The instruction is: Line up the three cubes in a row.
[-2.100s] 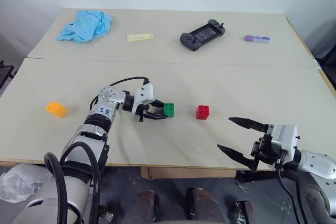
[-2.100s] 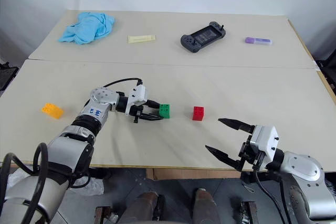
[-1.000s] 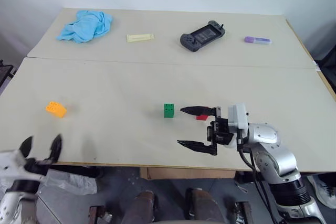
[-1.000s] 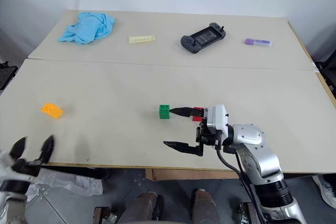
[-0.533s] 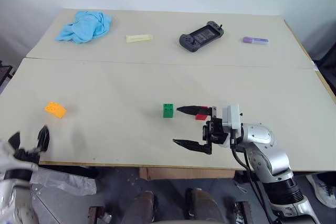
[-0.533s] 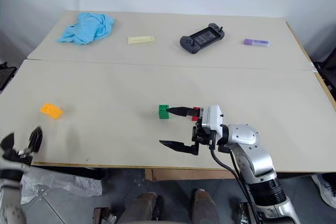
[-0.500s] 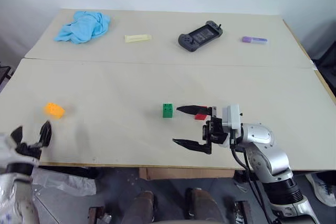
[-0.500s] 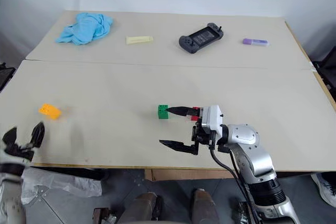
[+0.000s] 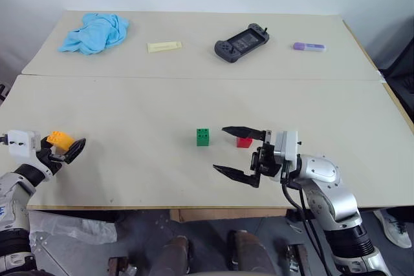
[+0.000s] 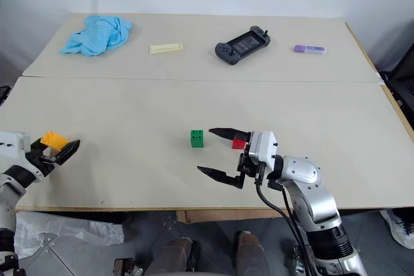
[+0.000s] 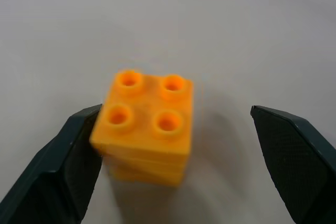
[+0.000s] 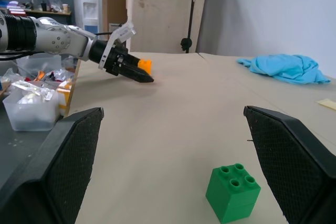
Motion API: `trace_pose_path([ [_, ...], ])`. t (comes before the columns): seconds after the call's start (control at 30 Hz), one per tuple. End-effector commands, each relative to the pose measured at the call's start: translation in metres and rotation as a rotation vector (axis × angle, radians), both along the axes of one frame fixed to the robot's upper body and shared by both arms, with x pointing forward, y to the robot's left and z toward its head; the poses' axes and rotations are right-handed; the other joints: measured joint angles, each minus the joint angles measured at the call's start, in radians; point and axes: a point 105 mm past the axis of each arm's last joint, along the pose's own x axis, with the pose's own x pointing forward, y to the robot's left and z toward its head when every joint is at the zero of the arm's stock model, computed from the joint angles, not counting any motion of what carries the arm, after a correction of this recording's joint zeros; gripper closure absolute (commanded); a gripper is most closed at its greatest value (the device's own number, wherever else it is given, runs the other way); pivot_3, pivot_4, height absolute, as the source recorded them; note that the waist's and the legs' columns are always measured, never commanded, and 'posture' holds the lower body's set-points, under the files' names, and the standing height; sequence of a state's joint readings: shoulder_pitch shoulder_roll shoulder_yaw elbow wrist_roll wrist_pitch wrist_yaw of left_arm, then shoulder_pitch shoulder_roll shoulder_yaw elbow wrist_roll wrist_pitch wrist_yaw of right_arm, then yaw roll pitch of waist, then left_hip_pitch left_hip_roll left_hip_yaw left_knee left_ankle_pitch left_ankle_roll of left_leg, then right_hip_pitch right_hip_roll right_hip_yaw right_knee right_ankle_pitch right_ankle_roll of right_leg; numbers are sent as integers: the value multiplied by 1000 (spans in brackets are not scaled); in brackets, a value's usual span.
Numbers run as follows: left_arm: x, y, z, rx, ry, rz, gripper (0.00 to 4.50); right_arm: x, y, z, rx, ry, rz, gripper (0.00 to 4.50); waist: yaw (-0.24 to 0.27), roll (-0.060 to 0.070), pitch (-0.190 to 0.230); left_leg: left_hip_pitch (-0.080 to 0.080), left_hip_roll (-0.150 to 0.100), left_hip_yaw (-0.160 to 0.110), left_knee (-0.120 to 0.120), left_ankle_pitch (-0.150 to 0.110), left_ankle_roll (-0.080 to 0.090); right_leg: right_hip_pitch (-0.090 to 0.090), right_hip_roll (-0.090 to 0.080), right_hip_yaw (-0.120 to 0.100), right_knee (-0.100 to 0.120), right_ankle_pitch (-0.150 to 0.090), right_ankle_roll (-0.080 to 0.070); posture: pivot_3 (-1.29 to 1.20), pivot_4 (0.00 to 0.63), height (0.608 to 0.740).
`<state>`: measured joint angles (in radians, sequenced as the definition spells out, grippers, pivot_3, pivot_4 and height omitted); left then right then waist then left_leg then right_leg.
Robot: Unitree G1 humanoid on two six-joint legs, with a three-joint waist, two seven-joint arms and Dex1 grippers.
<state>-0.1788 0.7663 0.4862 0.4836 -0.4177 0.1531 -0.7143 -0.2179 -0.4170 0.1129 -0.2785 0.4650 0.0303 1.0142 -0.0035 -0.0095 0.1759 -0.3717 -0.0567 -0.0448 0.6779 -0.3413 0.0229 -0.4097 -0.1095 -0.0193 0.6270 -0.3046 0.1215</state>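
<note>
- Overhead, head views: pale table [image 9: 129, 108] in two joined boards. Green cube [image 9: 203, 136] near the middle; red cube [image 9: 244, 141] just beside it on the right, partly behind a black finger. Orange-yellow cube [image 9: 58, 138] far off near the table's left edge, well apart from the other two.
- Same views, left gripper [image 9: 59, 149] at the left edge: fingers spread around the orange-yellow cube, not yet clamped.
- Same views, right gripper [image 9: 236, 152] near the front edge: fingers wide apart, nothing between them, upper finger [image 9: 244, 132] crossing in front of the red cube.
- Same views, far board: blue cloth [image 9: 93, 31], pale yellow bar [image 9: 164, 46], black game controller [image 9: 241, 41], purple stick [image 9: 308, 46].
- Closer, left wrist view: orange-yellow cube [image 11: 144, 127] studs up, four studs counted; one finger [image 11: 63, 166] touching or nearly touching its side, the other finger [image 11: 296, 163] clearly apart from it. Contact not settled in the head views.
- Lastly, right wrist view: both fingers far apart at the frame's sides, green cube [image 12: 232, 191] on the table between and beyond them, untouched. Left gripper [image 12: 131, 70] seen side-on with the orange-yellow cube [image 12: 145, 66] at its tips. Blue cloth [image 12: 286, 67] further back. Shelving, a cardboard box [image 12: 160, 17] and a clear bin [image 12: 34, 106] off the table's side.
</note>
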Motion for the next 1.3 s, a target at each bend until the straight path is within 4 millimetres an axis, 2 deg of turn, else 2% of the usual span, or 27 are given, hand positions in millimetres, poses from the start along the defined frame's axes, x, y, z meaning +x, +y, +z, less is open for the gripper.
trace_pose_path([
  [0.03,-1,-1,11,12,-14,-45,933,-5,-2,11,12,-46,-18,0,0,0,0,0,0,0,0,0,0,0,0,0,0,0,0,0,150,740],
  [0.17,-2,-8,10,18,9,-103,2215,-6,-2,10,12,-45,-41,0,0,0,0,0,0,0,0,0,0,0,0,0,0,0,0,0,150,740],
  [0.23,-1,-18,15,34,0,-170,2842,-4,-5,11,13,-47,-59,0,0,0,0,0,0,0,0,0,0,0,0,0,0,0,0,0,150,740],
  [0.27,1,-26,21,43,-16,-217,3000,-3,-7,11,2,-50,-68,0,0,0,0,0,0,0,0,0,0,0,0,0,0,0,0,0,150,740],
  [0.4,11,-61,47,82,-57,-418,2973,5,-19,13,-26,-66,-106,0,6,0,0,0,0,-1,0,0,0,0,-1,0,-1,0,0,0,150,740],
  [0.5,21,-91,57,240,-59,-599,2973,10,-26,14,-41,-76,-120,0,5,0,0,0,-1,-1,1,0,0,1,-1,0,-1,0,0,0,150,740],
  [0.6,36,-130,54,398,-85,-808,2973,10,-31,12,-56,-77,-129,0,5,1,0,0,-1,0,1,0,0,1,-1,-1,-1,0,0,0,150,740],
  [0.73,48,-169,40,430,-52,-1026,2973,6,-35,10,-67,-74,-138,0,3,1,1,-1,-1,2,1,0,1,0,1,-5,0,0,0,0,150,740],
  [0.9,65,-194,21,470,26,-1170,2973,3,-50,11,-107,-67,-178,0,3,1,1,-2,0,6,2,0,1,-2,9,-5,0,0,1,0,150,740],
  [1.07,66,-196,20,471,40,-1230,2973,-5,-59,5,-143,-42,-190,0,2,1,1,-3,1,6,3,0,2,-2,10,-5,0,1,2,0,150,740],
  [1.3,73,-199,21,473,27,-1205,2973,-12,-63,-2,-147,-11,-214,0,6,0,1,-3,1,6,5,0,2,-2,9,-5,0,1,2,0,150,740],
])
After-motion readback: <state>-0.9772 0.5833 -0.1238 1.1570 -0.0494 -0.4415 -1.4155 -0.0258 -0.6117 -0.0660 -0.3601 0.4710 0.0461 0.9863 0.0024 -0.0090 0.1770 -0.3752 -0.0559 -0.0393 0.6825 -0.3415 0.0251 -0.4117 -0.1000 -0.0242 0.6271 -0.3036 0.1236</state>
